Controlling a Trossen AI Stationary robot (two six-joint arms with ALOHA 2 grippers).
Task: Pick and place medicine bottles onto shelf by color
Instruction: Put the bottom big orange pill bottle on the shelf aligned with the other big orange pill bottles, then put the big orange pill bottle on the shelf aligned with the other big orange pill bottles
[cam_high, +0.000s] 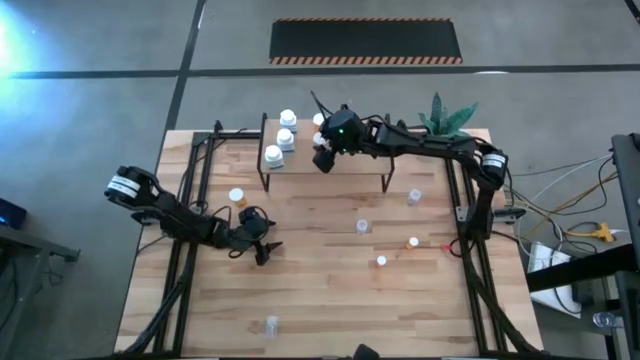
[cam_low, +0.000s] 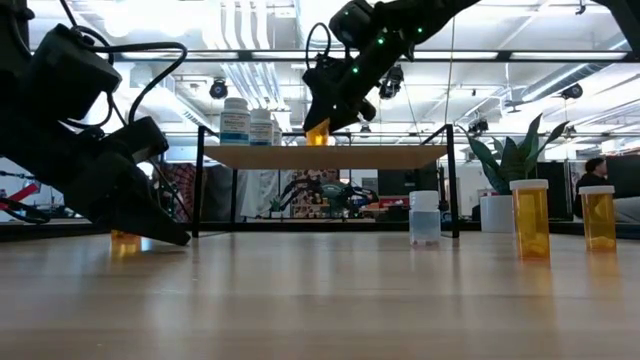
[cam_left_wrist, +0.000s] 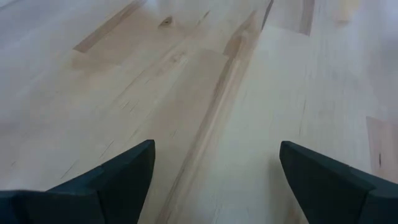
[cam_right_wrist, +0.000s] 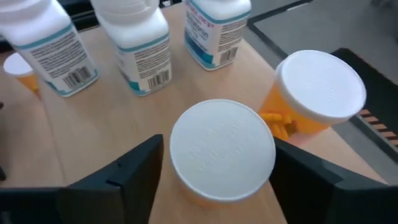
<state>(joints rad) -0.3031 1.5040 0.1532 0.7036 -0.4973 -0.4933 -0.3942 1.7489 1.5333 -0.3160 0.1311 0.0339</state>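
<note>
My right gripper (cam_high: 325, 157) is over the light-wood shelf (cam_high: 340, 178), opening around an orange bottle with a white cap (cam_right_wrist: 222, 152). This bottle also shows in the low view (cam_low: 317, 134), at the shelf top. A second orange bottle (cam_right_wrist: 311, 93) stands on its base on the shelf beside it. Three white bottles (cam_high: 285, 137) stand along the shelf's left end. My left gripper (cam_high: 263, 252) is open and empty, low over the table at the left. An orange bottle (cam_high: 237, 197) stands on the table beyond it. My right gripper has the orange bottle's white cap (cam_right_wrist: 267, 155) between its two fingers, one on each side. The fingers come from above, slanting down. The bottle is upright with its body below the fingers and its base at the shelf top; whether it rests there I cannot tell.
Loose small bottles stand on the table right of centre: two clear ones (cam_high: 414, 196) (cam_high: 362, 226) and two orange ones (cam_high: 412, 242) (cam_high: 381, 261). Another clear one (cam_high: 271, 323) is near the front edge. A green plant (cam_high: 445, 118) stands at the far right corner.
</note>
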